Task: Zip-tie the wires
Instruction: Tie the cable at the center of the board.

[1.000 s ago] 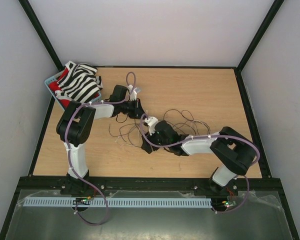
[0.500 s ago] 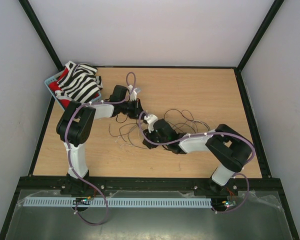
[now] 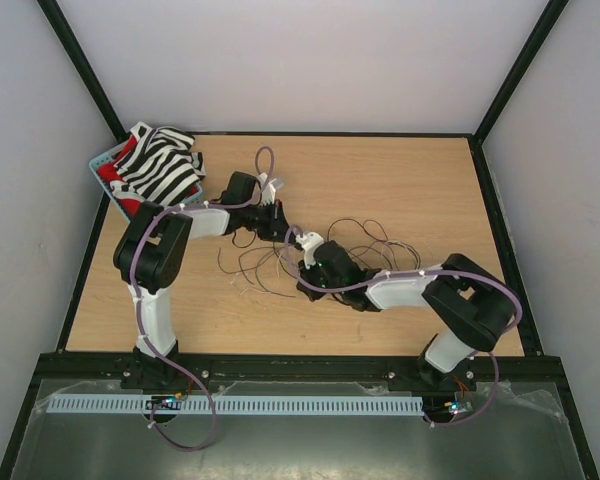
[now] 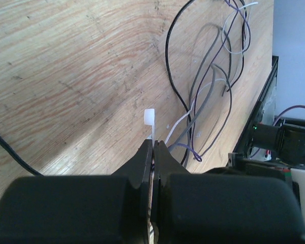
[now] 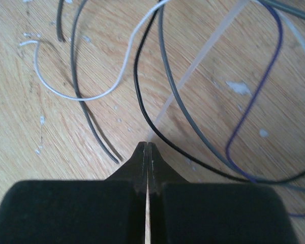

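The wires (image 3: pixel 365 232) lie as a loose tangle of thin dark and pale strands on the wooden table (image 3: pixel 420 180). In the left wrist view they curl beyond the fingertips (image 4: pixel 208 76). My left gripper (image 3: pixel 278 230) (image 4: pixel 153 143) is shut on a white zip tie, whose square head (image 4: pixel 149 116) sticks out past the tips. My right gripper (image 3: pixel 302 288) (image 5: pixel 148 144) is shut low over the wood. The zip tie's pale tail (image 5: pixel 193 66) slants down from the upper right into its tips. A black wire (image 5: pixel 136 76) loops just ahead of it.
A blue basket (image 3: pixel 102 160) with a black-and-white striped cloth (image 3: pixel 160 165) stands at the back left corner. A black frame rail (image 3: pixel 300 365) runs along the near edge, with a white perforated strip (image 3: pixel 230 405) below it.
My right gripper has shifted slightly to the right among the wires and has closed. The left arm has stayed where it was, still shut on the zip tie.
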